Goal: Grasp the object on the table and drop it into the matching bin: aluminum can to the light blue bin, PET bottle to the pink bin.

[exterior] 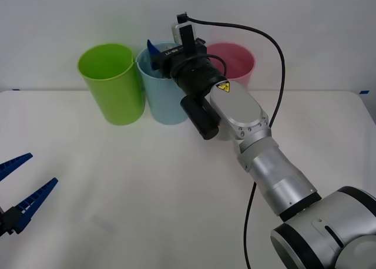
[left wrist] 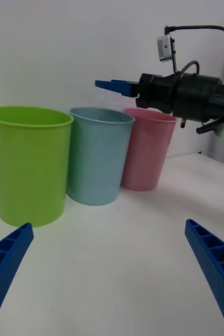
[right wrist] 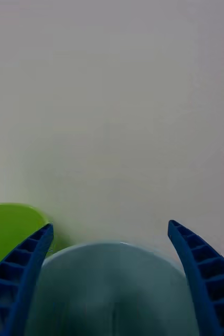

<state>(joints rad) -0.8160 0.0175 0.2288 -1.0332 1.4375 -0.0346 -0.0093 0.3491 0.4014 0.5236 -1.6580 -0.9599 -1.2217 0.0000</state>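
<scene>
— Which step now?
— Dropping step, most likely. Right gripper [exterior: 155, 54] right above the light blue bin [exterior: 158, 98], jaws wide apart, nothing between them.
— And the aluminum can?
— Probably down inside that bin. Cannot tell for sure.
— Next?
— Lift up, pull back, no bumping rims. Left gripper [exterior: 42, 169] high over the desk [exterior: 147, 192], jaws apart too.
— Bins like what?
— Smooth plastic, tall, round, thinner at the bottom. Pink bin [exterior: 241, 69] beside the blue one. Flat white desk.
</scene>
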